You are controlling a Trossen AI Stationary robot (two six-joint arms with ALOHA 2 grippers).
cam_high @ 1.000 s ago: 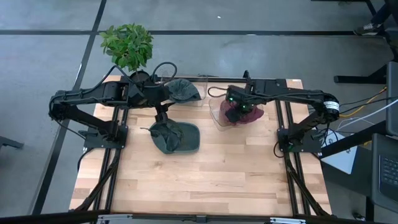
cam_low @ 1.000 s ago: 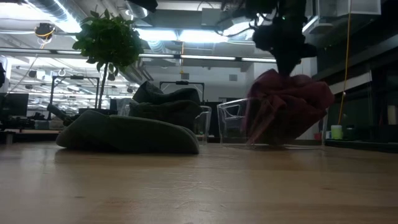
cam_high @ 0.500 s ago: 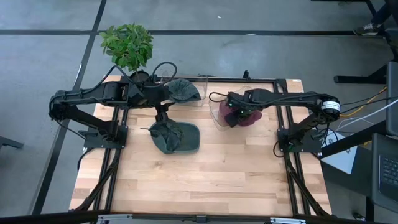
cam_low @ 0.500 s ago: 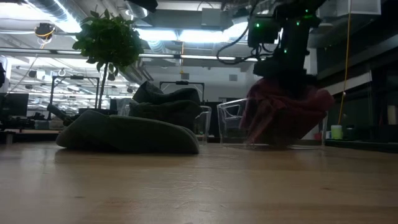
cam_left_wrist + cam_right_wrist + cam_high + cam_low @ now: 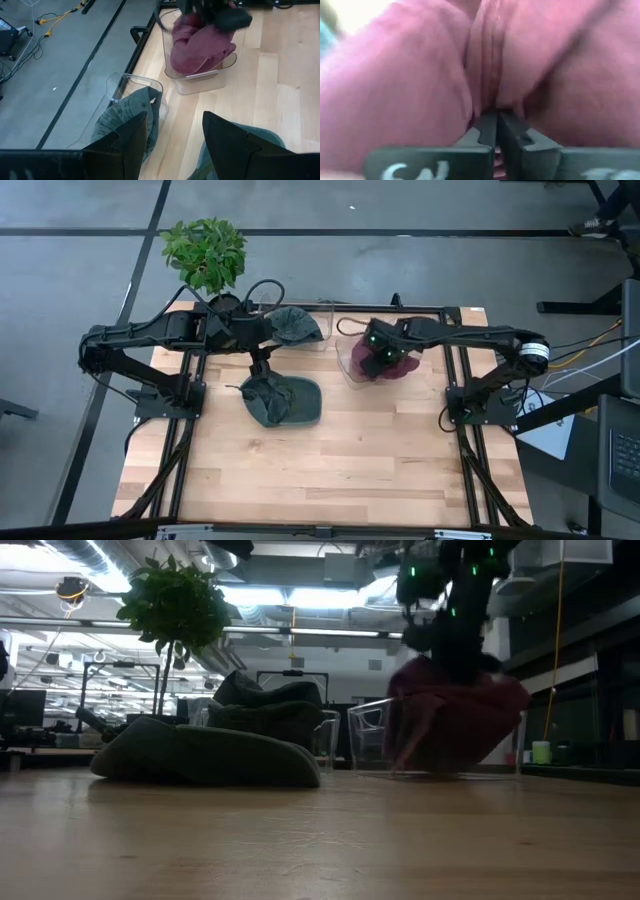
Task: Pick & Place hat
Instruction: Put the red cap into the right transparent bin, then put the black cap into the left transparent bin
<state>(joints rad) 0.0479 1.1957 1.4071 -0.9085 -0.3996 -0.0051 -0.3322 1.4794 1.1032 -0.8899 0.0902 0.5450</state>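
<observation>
A maroon hat [image 5: 402, 368] sits bunched in a clear bin [image 5: 346, 358] at the far right of the table. My right gripper [image 5: 383, 355] stands over it, shut on its cloth. A green hat [image 5: 285, 400] lies flat on the table by its underside. My left gripper [image 5: 172, 145] hangs open above that hat's far edge, touching nothing. A second green hat [image 5: 295, 325] fills another clear bin [image 5: 117, 82] at the far middle. My right gripper pinches a raised fold of the maroon hat's cloth [image 5: 487, 95] between its two fingers [image 5: 520, 137]. The fingers come from above, pointing steeply down. The hat bulges around them, and its lower part [image 5: 440, 760] sits inside the bin.
A potted plant [image 5: 205, 250] stands beyond the table's far left corner. The bare wooden tabletop [image 5: 320, 470] stretches along the near half. Black frame rails [image 5: 465, 460] run down both sides.
My right gripper has gone down toward the clear bin with the maroon hat. The hat has sunk lower into the bin and bunched up under the fingers.
</observation>
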